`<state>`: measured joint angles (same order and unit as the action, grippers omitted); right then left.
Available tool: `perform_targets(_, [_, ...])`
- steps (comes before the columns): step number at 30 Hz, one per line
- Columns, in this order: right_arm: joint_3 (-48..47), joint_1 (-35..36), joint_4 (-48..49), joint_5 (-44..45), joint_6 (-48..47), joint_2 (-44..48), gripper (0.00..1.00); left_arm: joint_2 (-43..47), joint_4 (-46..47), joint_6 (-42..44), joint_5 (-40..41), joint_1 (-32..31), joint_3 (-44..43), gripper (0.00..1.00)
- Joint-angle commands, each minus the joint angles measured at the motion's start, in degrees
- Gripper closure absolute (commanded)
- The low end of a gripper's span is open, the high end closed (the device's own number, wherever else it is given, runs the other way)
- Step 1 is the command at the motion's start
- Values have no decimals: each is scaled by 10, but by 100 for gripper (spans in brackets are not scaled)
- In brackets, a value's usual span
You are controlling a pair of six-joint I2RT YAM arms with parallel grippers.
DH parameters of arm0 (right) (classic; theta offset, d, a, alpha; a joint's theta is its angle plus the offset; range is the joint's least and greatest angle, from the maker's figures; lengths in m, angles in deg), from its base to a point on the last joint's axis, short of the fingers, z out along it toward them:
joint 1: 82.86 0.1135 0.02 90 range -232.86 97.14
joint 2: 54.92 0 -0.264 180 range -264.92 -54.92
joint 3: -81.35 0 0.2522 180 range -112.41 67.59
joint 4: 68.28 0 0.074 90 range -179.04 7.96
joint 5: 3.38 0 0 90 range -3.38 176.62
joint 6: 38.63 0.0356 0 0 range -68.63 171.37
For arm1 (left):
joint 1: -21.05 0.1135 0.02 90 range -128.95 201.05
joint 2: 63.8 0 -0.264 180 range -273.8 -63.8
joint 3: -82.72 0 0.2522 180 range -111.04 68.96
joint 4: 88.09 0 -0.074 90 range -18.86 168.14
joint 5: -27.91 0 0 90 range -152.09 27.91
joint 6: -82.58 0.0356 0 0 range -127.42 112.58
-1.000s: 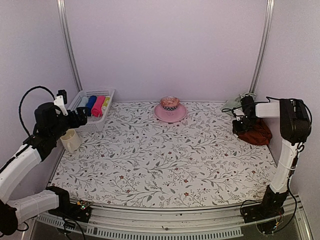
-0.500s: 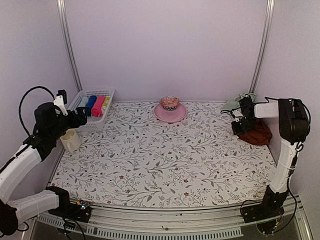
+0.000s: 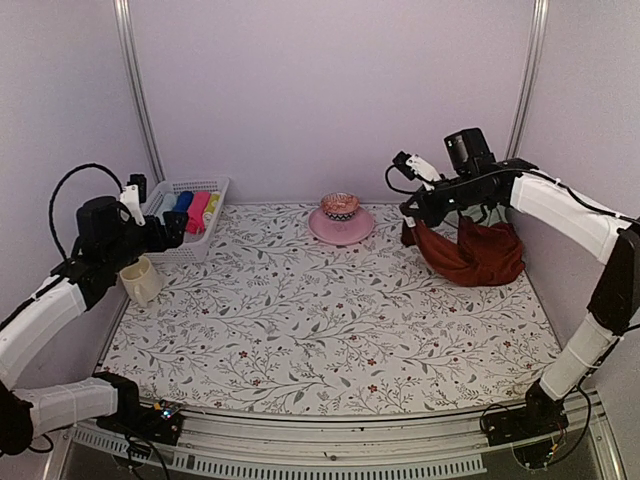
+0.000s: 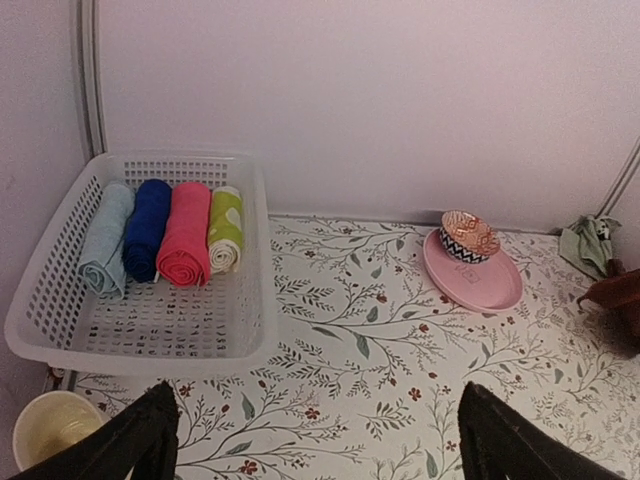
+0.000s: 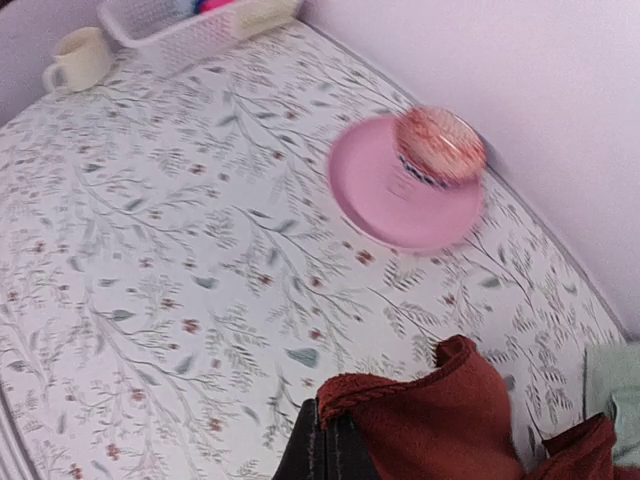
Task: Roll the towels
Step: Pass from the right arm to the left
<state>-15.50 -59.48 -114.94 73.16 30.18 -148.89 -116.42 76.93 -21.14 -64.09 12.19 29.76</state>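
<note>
Well left of the pink plate (image 3: 322, 231), the left gripper (image 3: 172, 230) hangs, jaws apart. Just right of it, the right gripper (image 3: 410, 215) pinches a corner of the red-brown towel (image 3: 470, 255). Spread it flat before rolling. The green towel (image 4: 590, 240) lies farther right.

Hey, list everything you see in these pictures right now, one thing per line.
red-brown towel: one, back right, in right gripper
green towel: one, pale, back right corner
rolled towels: four, light blue, dark blue, pink, yellow-green, in basket
basket: one, white, back left
plate: one, pink, back centre
bowl: one, patterned, on plate
cup: one, cream, left edge
table cover: one, floral
left gripper: open, near basket
right gripper: shut on red-brown towel
</note>
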Motion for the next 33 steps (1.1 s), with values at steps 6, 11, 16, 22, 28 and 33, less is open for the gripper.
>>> perform_targets(6, [-149,45,-142,-305,-116,116,98,12,-3,15,19,-111,-42,3])
perform_targets(11, [-56,28,-91,-201,-130,169,98,-8,45,4,36,-204,-14,3])
perform_targets(16, [26,-1,-20,-117,-91,180,98,-86,118,39,74,-318,1,3])
perform_targets(22, [42,15,-17,-201,-99,162,98,-229,155,132,129,-449,-88,3])
perform_targets(28, [67,75,-21,-252,-139,155,98,-333,204,184,47,-486,-181,3])
perform_targets(33, [120,90,-30,-311,-205,174,98,-372,243,226,-66,-485,-216,3])
